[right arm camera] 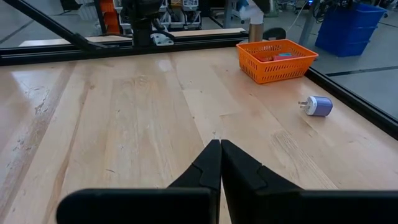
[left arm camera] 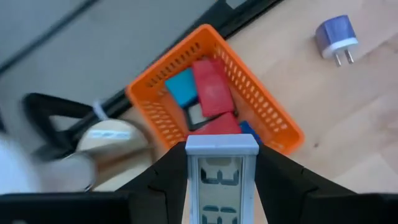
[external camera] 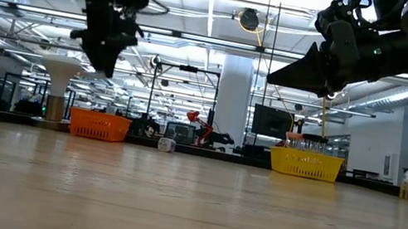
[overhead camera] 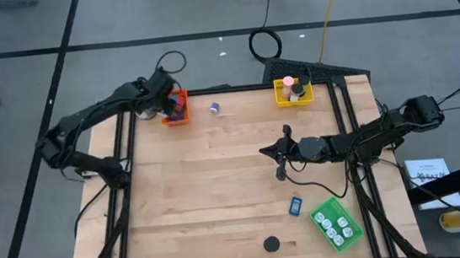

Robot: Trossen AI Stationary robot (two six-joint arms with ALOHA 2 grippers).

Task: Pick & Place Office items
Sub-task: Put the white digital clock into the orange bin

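Note:
My left gripper (overhead camera: 167,104) hangs above the orange tray (overhead camera: 183,116) at the table's far left and is shut on a black-and-white little rectangle (left arm camera: 222,186). Red and blue pieces (left arm camera: 208,90) lie in that tray (left arm camera: 267,106). A purple piece (overhead camera: 214,107) lies on the wood just right of it. My right gripper (overhead camera: 264,151) is shut on nothing, above the middle of the table. Near the near edge lie a blue rectangle (overhead camera: 295,206) and a black disc (overhead camera: 271,243). The yellow tray (overhead camera: 281,99) holds a pink roll (overhead camera: 290,82) and dark pieces. My left gripper pinches the black-and-white rectangle between its two fingers (left arm camera: 165,177), which lie on its two long sides below its white top edge (left arm camera: 222,144). The piece is lifted clear and points down toward the orange tray's inside.
A green tray (overhead camera: 350,212) with black-and-white pieces sits at the near right. A white ball-topped object (external camera: 60,72) stands just left of the orange tray. Black frame rails run along the table's edges. Bare wood lies between the trays.

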